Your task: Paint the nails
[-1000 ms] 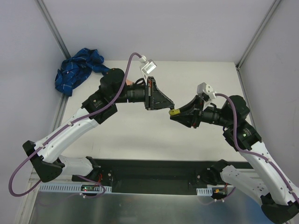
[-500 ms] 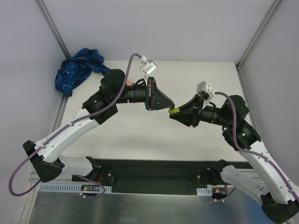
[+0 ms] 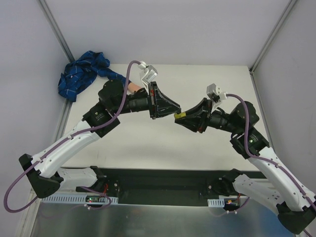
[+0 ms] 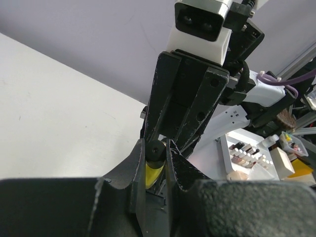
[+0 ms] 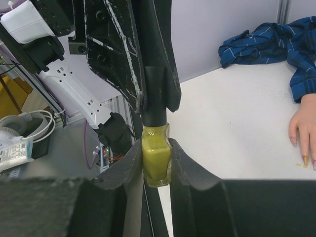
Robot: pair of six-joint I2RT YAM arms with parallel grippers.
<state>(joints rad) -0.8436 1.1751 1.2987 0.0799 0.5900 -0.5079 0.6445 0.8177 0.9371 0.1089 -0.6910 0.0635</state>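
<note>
White table [image 5: 237,123] lies below the bottle [image 5: 155,170]: right gripper [image 5: 156,153] clamps its glass, left gripper [image 4: 154,160] pinches its cap [image 5: 154,98]. Twist steadily, then pull straight off.

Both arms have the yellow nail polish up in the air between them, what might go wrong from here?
1. The left gripper clamps the black cap while the right gripper clamps the yellow polish bottle, both in mid-air; a slip while twisting could drop the bottle.
2. Once open, polish may drip on the table; a yellow speck already lies beside the mannequin hand.
</note>
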